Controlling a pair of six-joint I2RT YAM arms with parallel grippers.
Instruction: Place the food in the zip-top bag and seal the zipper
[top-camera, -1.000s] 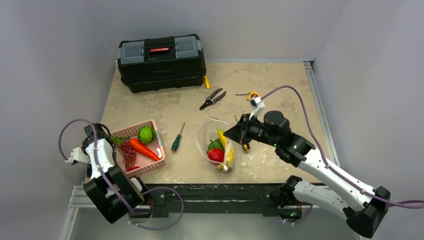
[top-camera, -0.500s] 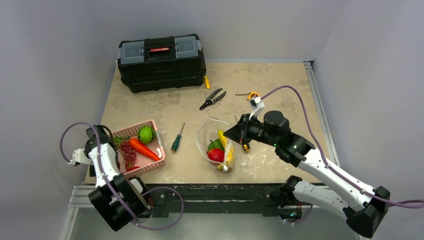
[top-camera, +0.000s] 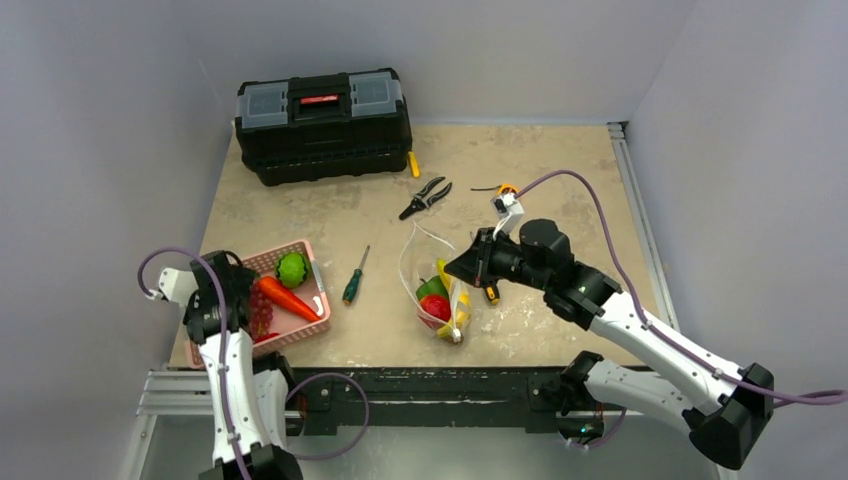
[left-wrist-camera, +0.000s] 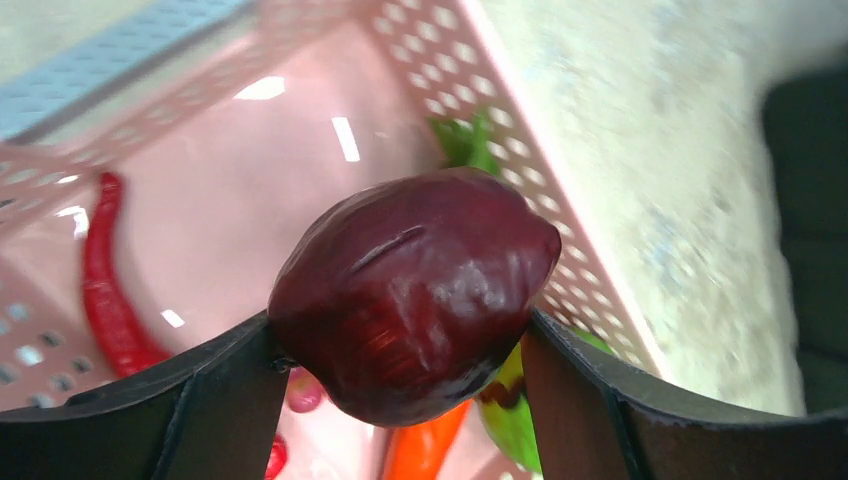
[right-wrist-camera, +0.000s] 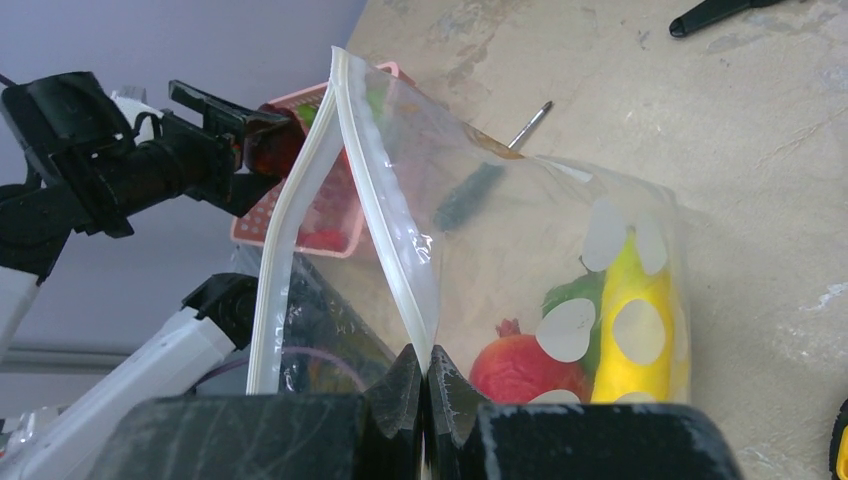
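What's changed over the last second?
The left arm swung inward, bringing the left gripper over the pink perforated plastic basket; it clamps a dark red glossy toy fruit. The right gripper, pinching the mouth of the clear dotted zip-top bag, barely shifted left. The black toolbox and green-handled screwdriver stayed put.

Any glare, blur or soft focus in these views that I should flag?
Left wrist: the dark red fruit is sharp, but the pink basket behind it is blurred, with white glare patches on its floor. Right wrist: the zip-top bag is crisp, with the right gripper at the bottom edge soft. Top external: even light, faint shadows, nothing washed out.
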